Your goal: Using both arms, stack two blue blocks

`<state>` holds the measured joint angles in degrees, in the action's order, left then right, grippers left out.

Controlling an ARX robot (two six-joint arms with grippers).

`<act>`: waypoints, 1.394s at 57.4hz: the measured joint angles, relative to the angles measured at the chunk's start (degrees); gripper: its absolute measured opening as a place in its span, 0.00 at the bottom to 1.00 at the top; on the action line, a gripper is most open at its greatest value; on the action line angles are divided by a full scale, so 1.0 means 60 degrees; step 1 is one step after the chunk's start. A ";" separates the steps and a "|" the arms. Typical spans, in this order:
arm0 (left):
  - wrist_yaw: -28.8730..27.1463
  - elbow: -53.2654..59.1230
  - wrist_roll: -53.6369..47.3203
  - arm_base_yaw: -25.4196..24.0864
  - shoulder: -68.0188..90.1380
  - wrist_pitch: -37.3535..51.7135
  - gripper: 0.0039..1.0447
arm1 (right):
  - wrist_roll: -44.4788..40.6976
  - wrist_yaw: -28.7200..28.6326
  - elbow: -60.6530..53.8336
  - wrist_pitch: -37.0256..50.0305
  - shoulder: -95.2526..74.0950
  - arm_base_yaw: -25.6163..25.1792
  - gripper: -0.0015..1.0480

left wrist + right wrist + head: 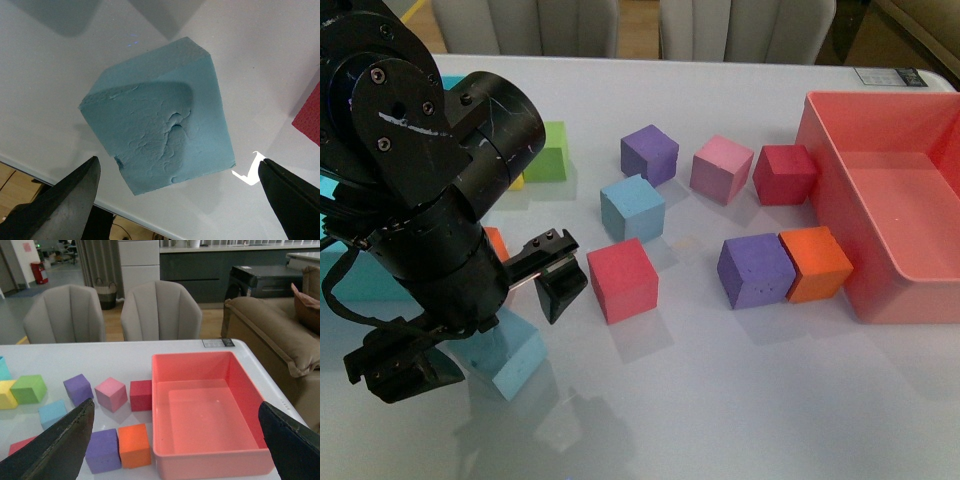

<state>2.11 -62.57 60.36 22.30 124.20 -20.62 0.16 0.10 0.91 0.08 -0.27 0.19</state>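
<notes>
On the front view, a glossy white bench (740, 400) with grey chairs (525, 25) behind it. The black left arm (415, 170) fills the left side, and the left tool (475, 330) hangs wide open over the near blue block (512, 362), which sits at the bench's front left. The far blue block (632, 207) is mid-bench, apart from the tool, beside a red cube (622, 279). Purple cube (755, 270) touches an orange cube (816, 263) against the pink bin (880, 300); the right arm is out of frame. Left wrist view: both fingers (65, 200) are spread wide with the near blue block lying between them, no contact visible. It rests flat on the bench, turned diagonal to the jaws with one corner aimed into the gap; it is a cube, so no long axis. Right wrist view: the right tool (176, 404) is fully open and holds nothing, up above the bench and looking down on the bin. The far blue block shows at the view's left edge, square-on; a brown sofa (270, 325) stands beyond the bench.
</notes>
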 joint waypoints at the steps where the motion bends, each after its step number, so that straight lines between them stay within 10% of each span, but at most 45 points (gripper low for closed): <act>1: 0.0007 0.0000 0.0000 0.0000 0.0004 0.0000 0.92 | 0.0004 0.0000 0.0000 0.0000 0.0000 0.0000 0.91; 37: 0.0157 -0.0423 -0.0025 0.0000 0.0619 0.0102 0.91 | 0.0004 0.0000 0.0000 0.0000 0.0000 0.0000 0.91; 56: 0.0113 -0.0586 -0.0135 -0.0073 0.0739 -0.0197 0.49 | 0.0004 -0.0004 0.0000 0.0000 0.0000 0.0000 0.91; 80: -0.0947 0.0477 -0.0933 0.0127 -0.1140 -0.0484 0.27 | 0.0000 0.0000 0.0000 0.0000 0.0000 0.0000 0.91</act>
<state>-3.57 -59.70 54.76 23.07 117.36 -23.53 0.16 0.10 0.91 0.08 -0.27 0.19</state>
